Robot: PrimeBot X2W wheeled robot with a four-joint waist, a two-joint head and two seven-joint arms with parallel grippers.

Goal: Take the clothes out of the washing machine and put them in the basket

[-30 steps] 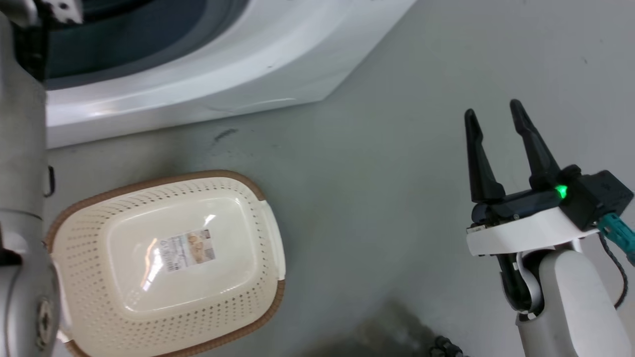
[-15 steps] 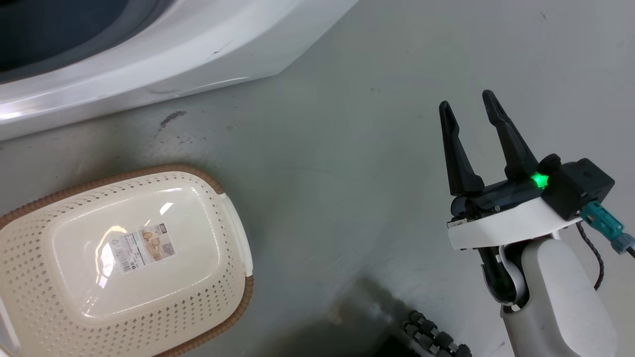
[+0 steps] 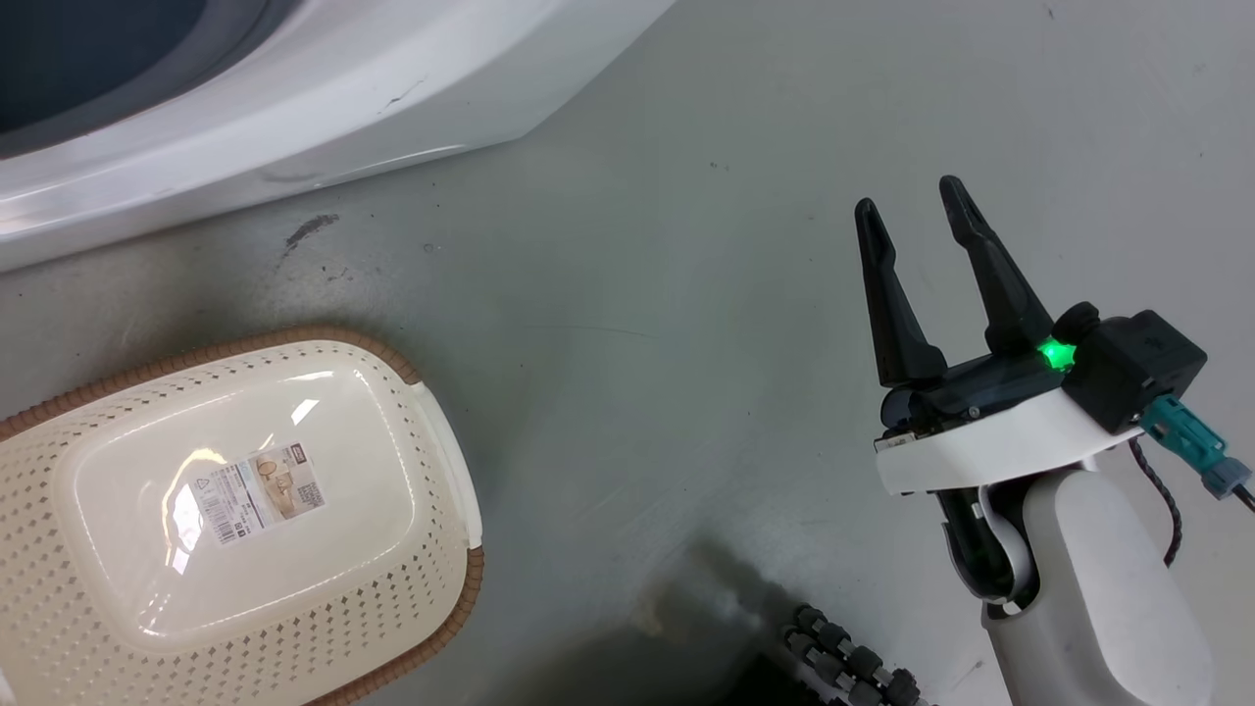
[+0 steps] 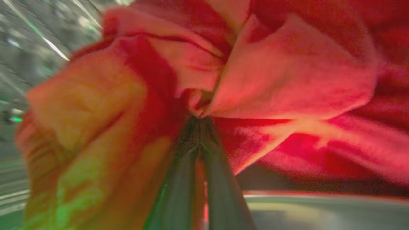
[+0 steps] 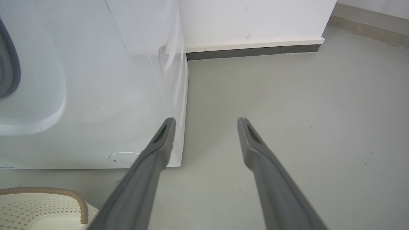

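Gripping a bunched fold of the clothes (image 4: 255,80), left gripper (image 4: 199,126) has its fingers pressed together on red fabric that billows all round them. Background in that wrist view is blurred grey streaks; cannot tell whether the load is clear of the washing machine (image 3: 343,108). Cream basket (image 3: 422,549) sits on the floor (image 3: 637,294) near the machine's front, nothing in it but a label (image 3: 257,493). Well off to the side, right gripper (image 3: 906,196) hangs with fingers spread wide, holding nothing. Risks, as judged: the pinch looks to be on one fold, so the hanging weight could pull it free; trailing cloth may snag the door ring (image 5: 14,73) or drag on the floor; small basket, easy to overshoot.
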